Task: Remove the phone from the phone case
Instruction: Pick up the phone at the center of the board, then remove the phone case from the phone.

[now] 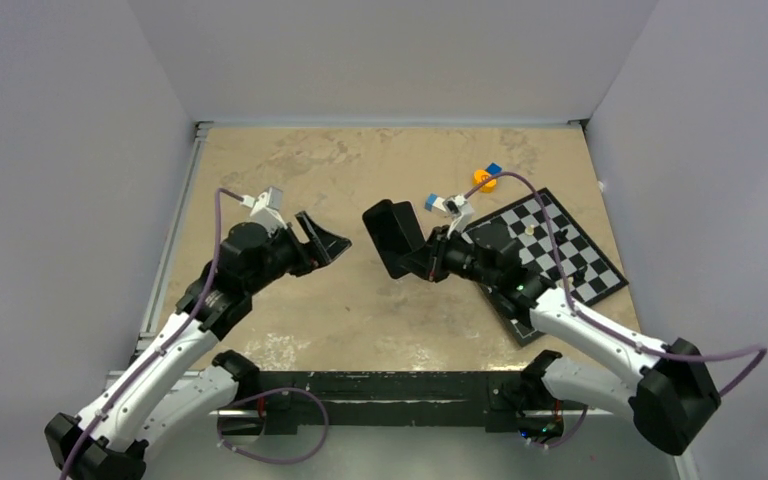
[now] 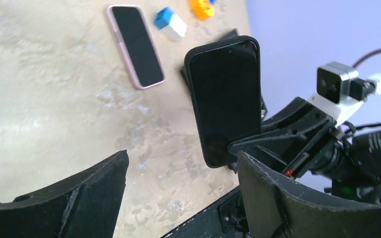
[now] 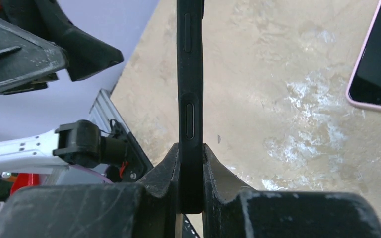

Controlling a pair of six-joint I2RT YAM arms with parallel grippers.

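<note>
The right gripper [image 3: 191, 154] is clamped on one end of the black phone case [image 3: 190, 99], holding it lifted off the counter [image 1: 360, 170] with the phone [image 2: 223, 84] inside. Its screen faces the left gripper [image 2: 181, 166], whose jaws stand wide apart, near but not touching. A pink-cased phone [image 2: 135, 45] lies flat on the counter.

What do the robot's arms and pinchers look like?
The left arm and right arm are white tubes with chunky black joints. A purple cable runs along each. The left gripper and right gripper each have two black wedge-shaped fingers.
</note>
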